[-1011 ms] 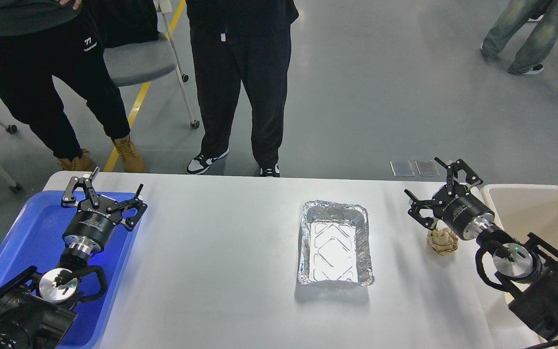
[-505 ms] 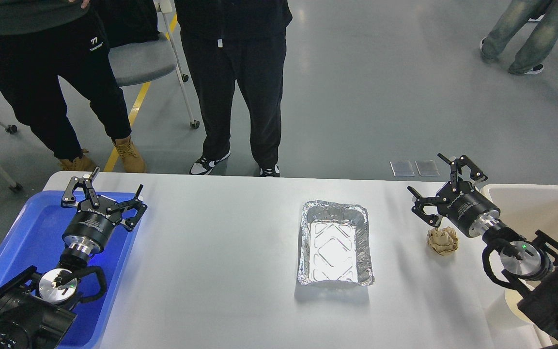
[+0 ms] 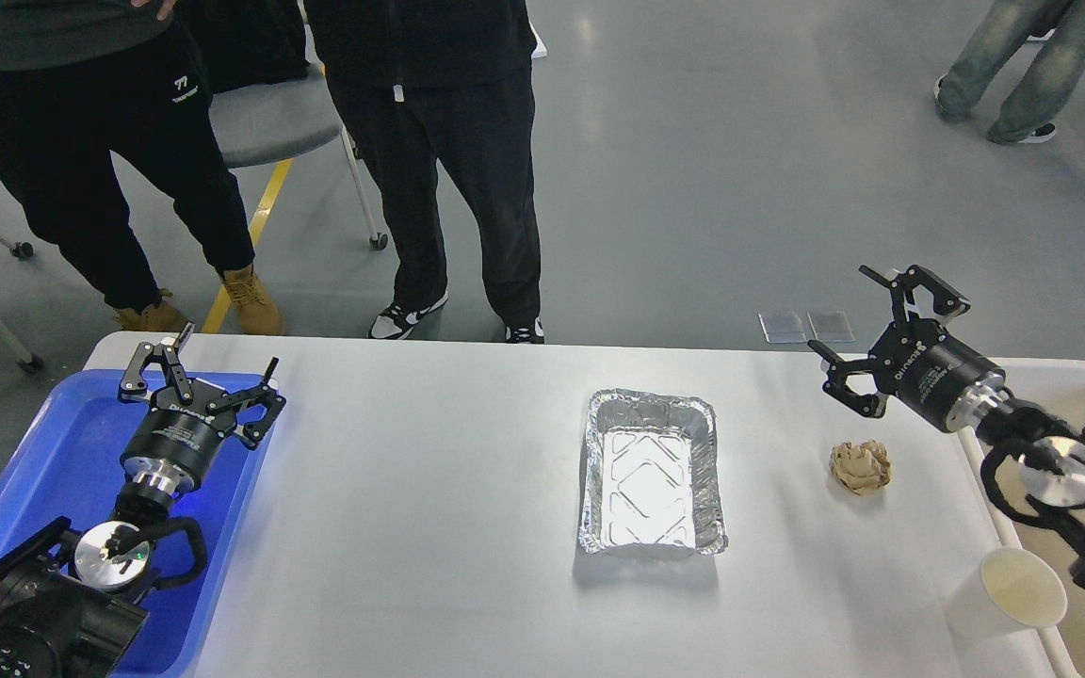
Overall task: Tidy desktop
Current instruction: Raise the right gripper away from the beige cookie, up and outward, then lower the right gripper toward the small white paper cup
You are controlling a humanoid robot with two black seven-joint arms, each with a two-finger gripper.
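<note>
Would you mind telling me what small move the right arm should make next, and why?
Probably keep raising the right tool away from the crumpled paper ball: its jaws are open and empty, still rising just beyond the ball, which lies loose on the desktop beside the beige bin.

Our large white matte table [image 3: 429,527] carries a shiny silver foil tray [image 3: 653,471] with an embossed diamond pattern on its floor. At three o'clock from it lies a crumpled tan paper ball [image 3: 861,467]; at nine o'clock sits a bright blue plastic tray [image 3: 62,452]. A cream paper cup [image 3: 1013,591] stands at four o'clock. Both our end effectors, left [image 3: 208,381] and right [image 3: 882,325], are black with silver wrists.
</note>
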